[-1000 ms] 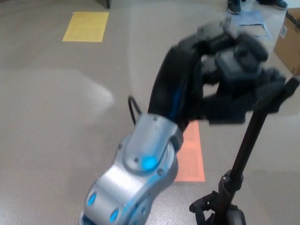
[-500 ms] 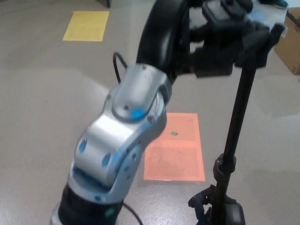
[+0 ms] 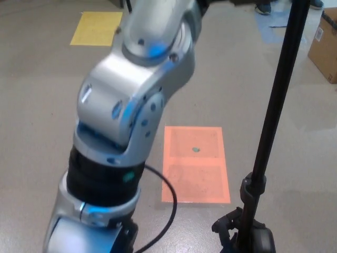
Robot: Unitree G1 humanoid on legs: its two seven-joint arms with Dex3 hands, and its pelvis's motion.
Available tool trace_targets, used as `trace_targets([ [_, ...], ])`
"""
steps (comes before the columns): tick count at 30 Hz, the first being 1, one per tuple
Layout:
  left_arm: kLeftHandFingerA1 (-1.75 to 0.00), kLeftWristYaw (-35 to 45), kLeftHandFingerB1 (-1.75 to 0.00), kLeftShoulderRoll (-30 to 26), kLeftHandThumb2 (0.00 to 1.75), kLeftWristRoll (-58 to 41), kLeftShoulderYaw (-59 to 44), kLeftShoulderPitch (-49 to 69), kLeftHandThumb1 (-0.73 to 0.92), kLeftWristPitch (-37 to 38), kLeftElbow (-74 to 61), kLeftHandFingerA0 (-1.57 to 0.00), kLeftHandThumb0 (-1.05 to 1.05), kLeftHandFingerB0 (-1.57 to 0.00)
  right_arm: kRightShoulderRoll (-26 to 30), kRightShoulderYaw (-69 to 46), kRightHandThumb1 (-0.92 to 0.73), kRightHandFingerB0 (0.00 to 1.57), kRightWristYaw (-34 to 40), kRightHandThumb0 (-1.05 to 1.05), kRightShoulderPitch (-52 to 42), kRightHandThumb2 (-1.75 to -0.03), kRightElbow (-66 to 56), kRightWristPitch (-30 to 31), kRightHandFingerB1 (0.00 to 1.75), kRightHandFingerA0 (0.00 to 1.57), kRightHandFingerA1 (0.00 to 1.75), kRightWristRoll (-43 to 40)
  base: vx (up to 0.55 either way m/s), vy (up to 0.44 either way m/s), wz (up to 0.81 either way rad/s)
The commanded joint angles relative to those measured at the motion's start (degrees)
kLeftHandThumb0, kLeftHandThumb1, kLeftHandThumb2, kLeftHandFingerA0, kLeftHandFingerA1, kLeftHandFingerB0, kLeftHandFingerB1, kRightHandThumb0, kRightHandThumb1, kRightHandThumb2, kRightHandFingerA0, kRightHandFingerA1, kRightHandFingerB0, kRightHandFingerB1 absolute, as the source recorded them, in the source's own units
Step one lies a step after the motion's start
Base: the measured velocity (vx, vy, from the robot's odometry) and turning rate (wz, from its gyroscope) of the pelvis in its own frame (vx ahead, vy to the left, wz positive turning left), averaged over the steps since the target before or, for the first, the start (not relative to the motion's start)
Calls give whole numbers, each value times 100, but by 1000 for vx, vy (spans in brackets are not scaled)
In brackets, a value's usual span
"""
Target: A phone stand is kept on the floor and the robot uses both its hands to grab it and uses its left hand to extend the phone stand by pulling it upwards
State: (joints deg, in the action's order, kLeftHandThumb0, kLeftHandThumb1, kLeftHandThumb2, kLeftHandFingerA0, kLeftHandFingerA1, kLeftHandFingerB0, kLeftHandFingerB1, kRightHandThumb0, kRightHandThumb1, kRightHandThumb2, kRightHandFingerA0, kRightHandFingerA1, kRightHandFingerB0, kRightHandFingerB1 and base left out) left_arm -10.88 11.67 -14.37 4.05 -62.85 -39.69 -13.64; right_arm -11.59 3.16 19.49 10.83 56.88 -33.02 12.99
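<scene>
The phone stand's black pole (image 3: 274,116) rises from the bottom right and leaves the picture at the top edge. A clamp collar (image 3: 253,185) sits low on the pole. My right hand (image 3: 239,234) shows as a dark shape at the pole's foot, fingers wrapped round the lower tube. My left arm (image 3: 131,89), silver with blue lights, reaches steeply up through the middle of the view. Its hand is above the top edge and hidden, as is the top of the stand.
An orange square (image 3: 196,163) is marked on the grey floor beside the pole, and a yellow one (image 3: 97,29) at the far left. A cardboard box (image 3: 324,45) stands at the right edge. A black cable (image 3: 166,211) hangs from my left arm.
My left arm has risen with the stand's top, and both hand and top have gone out over the upper edge. The pole looks longer and more upright. The right hand stayed put.
</scene>
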Motion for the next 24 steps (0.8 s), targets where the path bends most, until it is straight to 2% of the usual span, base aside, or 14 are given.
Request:
trace_targets([
  [1, -175, -500, -175, 517, 70, -425, -753, -1727, 55, 396, -375, -95, -17, -78, -18, 47, -85, 78, -10, -60, -349, -65, 272, 181, 161, 111, 175, -47, 0, 0, 0],
  [12, -175, -457, -175, 600, 64, -202, -777, -1448, 60, 18, -634, -92, -20, -75, 29, 42, -85, 79, -86, -60, -347, -66, 317, 61, 164, 112, 175, -93, 0, 0, 0],
  [13, -157, -473, -161, 500, 62, 27, -609, -1368, 58, -128, -720, -95, -26, -73, 31, 53, -85, 80, -62, -61, -368, -66, 307, 70, 165, 113, 175, -79, 0, 0, 0],
  [14, -123, -465, -107, 470, 58, 100, -539, -1294, 55, -229, -793, -91, -38, -76, 36, 53, -63, 94, -80, -68, -389, -100, 302, 38, 131, 137, 152, -90, 0, 0, 0],
  [15, -123, -443, -107, 488, 58, 73, -542, -1243, 55, -283, -842, -91, -38, -76, 41, 48, -63, 94, -115, -68, -402, -100, 302, -7, 131, 137, 152, -112, 0, 0, 0],
  [16, -84, -337, -62, 479, 55, -90, -605, -1182, 50, -462, -934, -76, -47, -64, 34, 45, -83, 79, -186, -61, -420, -65, 296, -25, 161, 113, 175, -151, 0, 0, 0],
  [17, -62, -177, -49, 401, 78, -255, -650, -1146, 38, -682, -1012, -42, -63, -35, 32, 37, -79, 78, -260, -66, -434, -68, 271, -29, 153, 107, 175, -199, 0, 0, 0],
  [18, -62, -30, -49, 310, 78, -378, -674, -1128, 38, -868, -1064, -42, -63, -35, 33, 29, -79, 78, -318, -66, -443, -68, 242, -30, 153, 107, 175, -241, 0, 0, 0],
  [19, -39, 285, -27, -48, 57, -319, -443, -895, 53, -1060, -1244, -11, -82, -20, 35, -40, -58, 70, -528, -75, -494, -99, 125, -134, 92, 111, 131, -415, 0, 0, 0],
  [20, -34, 289, -26, -108, 57, -334, -406, -809, 54, -1183, -1350, -6, -84, -16, 55, -50, -70, 75, -592, -75, -498, -63, 60, -185, 90, 96, 139, -449, 0, 0, 0],
  [21, -29, 269, -24, -165, 92, -301, -346, -727, 50, -1271, -1448, -5, -84, -11, 82, -22, -72, 73, -609, -77, -519, -62, -26, -224, 81, 96, 125, -421, 0, 0, 0],
  [22, -29, 251, -24, -248, 92, -254, -264, -642, 50, -1359, -1558, -5, -84, -11, 109, 20, -72, 73, -624, -77, -561, -62, -142, -246, 81, 96, 125, -376, 0, 0, 0],
  [23, -22, 226, -14, -243, 93, -268, -236, -514, 51, -1367, -1654, -4, -86, -13, 124, 45, -71, 70, -619, -77, -612, -62, -312, -268, 75, 93, 116, -355, 0, 0, 0],
  [24, -12, 247, -1, -285, 96, -280, -203, -394, 55, -1401, -1746, 0, -95, -5, 148, 62, -73, 66, -662, -76, -656, -62, -502, -282, 62, 83, 92, -362, 0, 0, 0],
])
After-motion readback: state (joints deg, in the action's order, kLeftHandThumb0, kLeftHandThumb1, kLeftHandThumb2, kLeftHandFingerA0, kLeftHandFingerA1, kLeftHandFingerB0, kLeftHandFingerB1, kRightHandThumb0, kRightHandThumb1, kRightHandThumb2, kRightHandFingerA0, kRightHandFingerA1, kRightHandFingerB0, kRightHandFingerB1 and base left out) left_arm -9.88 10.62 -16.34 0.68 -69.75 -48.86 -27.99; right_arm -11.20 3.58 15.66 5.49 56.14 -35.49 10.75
